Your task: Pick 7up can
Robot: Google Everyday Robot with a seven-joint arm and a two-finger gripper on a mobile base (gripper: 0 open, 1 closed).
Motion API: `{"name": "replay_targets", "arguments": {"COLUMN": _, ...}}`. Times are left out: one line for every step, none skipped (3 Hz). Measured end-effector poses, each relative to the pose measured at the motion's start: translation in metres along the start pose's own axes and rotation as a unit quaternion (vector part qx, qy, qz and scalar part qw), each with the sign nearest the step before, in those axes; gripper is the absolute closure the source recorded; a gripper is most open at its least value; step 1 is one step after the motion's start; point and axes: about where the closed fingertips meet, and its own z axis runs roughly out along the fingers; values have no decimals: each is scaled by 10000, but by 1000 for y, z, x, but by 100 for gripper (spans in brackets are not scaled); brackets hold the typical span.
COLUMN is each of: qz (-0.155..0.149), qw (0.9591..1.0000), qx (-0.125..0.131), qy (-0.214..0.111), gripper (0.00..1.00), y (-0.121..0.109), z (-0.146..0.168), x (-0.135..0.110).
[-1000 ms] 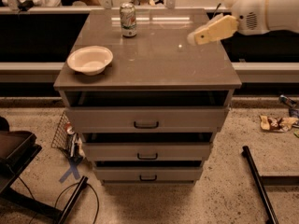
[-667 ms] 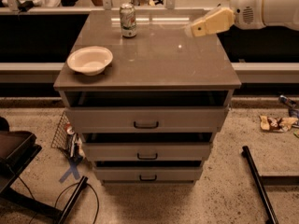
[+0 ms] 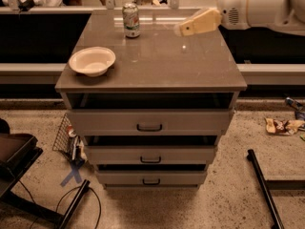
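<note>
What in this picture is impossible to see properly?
- Camera view: the white robot arm runs off the right edge; its tan gripper hangs above the grey cabinet top's rear right, right of the white-and-green 7up can.
- The can's far side: hidden by the can itself.
- Space above the top drawer front: lost in shadow.

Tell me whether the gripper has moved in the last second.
Yes. The gripper has shifted left over the cabinet top, closer to the 7up can, and now hovers to the can's right, not touching it.

White bowl [image 3: 92, 61] near the left edge atop a gray three-drawer cabinet [image 3: 190, 70].
</note>
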Motion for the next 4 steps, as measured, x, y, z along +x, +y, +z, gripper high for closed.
{"name": "replay_targets", "arguments": {"qz": 60, "qw": 9994, "qx": -69, "qy": -322, "gripper": 0, "y": -11, "z": 74, "x": -6}}
{"name": "replay_targets", "arguments": {"qz": 118, "qw": 9986, "qx": -187, "qy": -484, "gripper": 0, "y": -20, "z": 151, "x": -11}}
{"name": "replay_targets", "arguments": {"qz": 264, "qw": 9976, "qx": -301, "qy": -563, "gripper": 0, "y": -26, "z": 215, "x": -12}}
{"name": "replay_targets", "arguments": {"qz": 485, "qw": 9954, "qx": -443, "qy": -697, "gripper": 0, "y": -27, "z": 257, "x": -8}}
